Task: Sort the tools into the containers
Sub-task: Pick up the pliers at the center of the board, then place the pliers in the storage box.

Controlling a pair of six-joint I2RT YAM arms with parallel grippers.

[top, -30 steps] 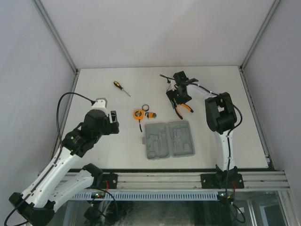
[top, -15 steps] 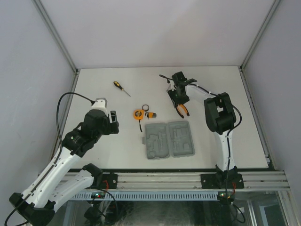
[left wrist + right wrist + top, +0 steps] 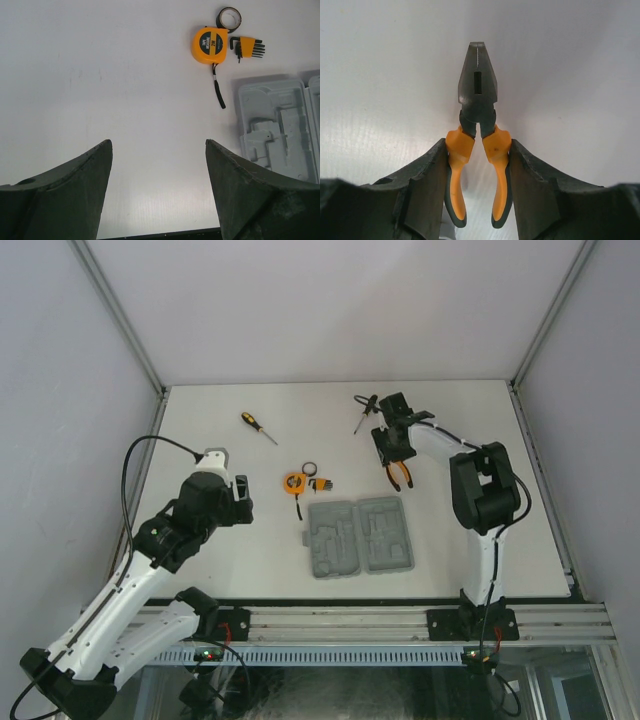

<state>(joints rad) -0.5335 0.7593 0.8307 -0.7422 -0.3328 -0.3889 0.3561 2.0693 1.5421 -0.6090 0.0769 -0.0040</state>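
Right gripper (image 3: 477,150) clamped on the pliers (image 3: 477,90) behind the grey tool case (image 3: 360,537); left gripper (image 3: 157,190) gapes wide and empty, left of the case.
The case lies open. The pliers sit just past its far right corner, a finger pressed against each handle. One screwdriver (image 3: 364,412) lies farther back, the other (image 3: 257,426) far back-left; tape measure (image 3: 293,481), hex key set (image 3: 324,482) and ring (image 3: 310,469) cluster beyond its far left corner.

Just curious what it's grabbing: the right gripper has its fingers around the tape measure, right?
No. The right gripper has its fingers around the orange-handled pliers, not the tape measure, which lies untouched elsewhere; the right wrist view shows this.
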